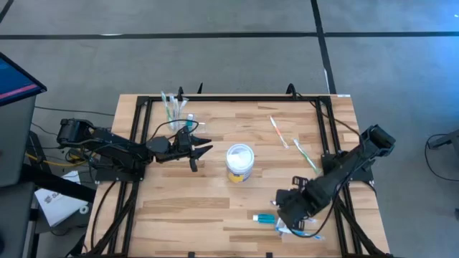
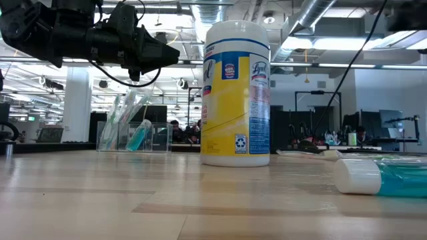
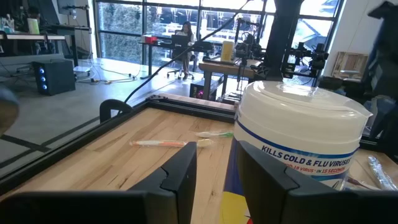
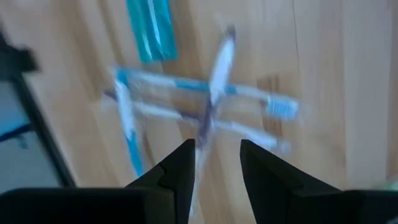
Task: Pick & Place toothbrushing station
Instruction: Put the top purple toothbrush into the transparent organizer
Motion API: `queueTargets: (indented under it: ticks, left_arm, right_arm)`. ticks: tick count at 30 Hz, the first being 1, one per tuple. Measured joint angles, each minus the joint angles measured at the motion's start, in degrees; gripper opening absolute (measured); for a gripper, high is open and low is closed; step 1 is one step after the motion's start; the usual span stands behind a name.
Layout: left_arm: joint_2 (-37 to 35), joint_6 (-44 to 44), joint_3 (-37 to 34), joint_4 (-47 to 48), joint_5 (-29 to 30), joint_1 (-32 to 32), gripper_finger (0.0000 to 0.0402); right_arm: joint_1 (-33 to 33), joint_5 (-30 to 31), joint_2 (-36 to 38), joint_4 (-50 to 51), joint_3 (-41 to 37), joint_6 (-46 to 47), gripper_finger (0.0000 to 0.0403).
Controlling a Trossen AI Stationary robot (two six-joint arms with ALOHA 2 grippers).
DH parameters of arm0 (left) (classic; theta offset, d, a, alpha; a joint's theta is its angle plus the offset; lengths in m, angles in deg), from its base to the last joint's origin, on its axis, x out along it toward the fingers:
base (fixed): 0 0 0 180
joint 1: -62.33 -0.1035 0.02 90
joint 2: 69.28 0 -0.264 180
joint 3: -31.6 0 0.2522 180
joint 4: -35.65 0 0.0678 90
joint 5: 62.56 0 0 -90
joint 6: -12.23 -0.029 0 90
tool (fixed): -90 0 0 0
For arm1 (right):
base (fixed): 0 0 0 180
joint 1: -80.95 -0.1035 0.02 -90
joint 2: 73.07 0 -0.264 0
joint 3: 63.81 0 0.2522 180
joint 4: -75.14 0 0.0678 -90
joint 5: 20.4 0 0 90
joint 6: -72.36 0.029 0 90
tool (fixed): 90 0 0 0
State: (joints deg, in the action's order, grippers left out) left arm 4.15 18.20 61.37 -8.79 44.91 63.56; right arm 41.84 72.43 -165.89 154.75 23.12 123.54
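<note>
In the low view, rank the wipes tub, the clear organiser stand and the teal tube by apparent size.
1. Wipes tub, clearly largest.
2. Clear organiser stand and teal tube: unsure, since the tube lies much nearer the camera.

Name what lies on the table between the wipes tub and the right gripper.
Bare wood: in the high view nothing lies between the wipes tub and the right gripper.

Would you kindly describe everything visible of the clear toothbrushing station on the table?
The toothbrushing station is a small see-through plastic stand with narrow upright cups. It stands upright on the wooden table near its far left edge. Pale toothbrushes lean out of it, and something teal sits inside. The left tool hovers just beside it without touching; nothing grips it.
</note>
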Motion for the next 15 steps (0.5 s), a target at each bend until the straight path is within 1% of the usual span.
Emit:
queueTargets:
  ticks: [3,8,12,15]
  left_arm:
    - [0.0,0.0,0.0,-0.1,0.0,0.0,0.0108]
    - [0.0,-0.1,0.0,-0.3,0.0,0.0,0.0108]
    - [0.0,-0.2,0.0,-0.5,0.0,0.0,0.0108]
    - [0.0,-0.2,0.0,-0.8,0.0,0.0,0.0108]
  right_arm:
    - [-2.6,0.0,-1.1,1.9,0.0,4.8,0.0118]
    - [-7.0,0.0,-1.2,1.0,-1.0,13.1,0.0118]
    - [-9.9,-0.1,-0.9,-0.7,-4.0,19.0,0.0118]
    - [-11.5,-0.2,-0.9,-2.6,-5.8,21.5,0.0118]
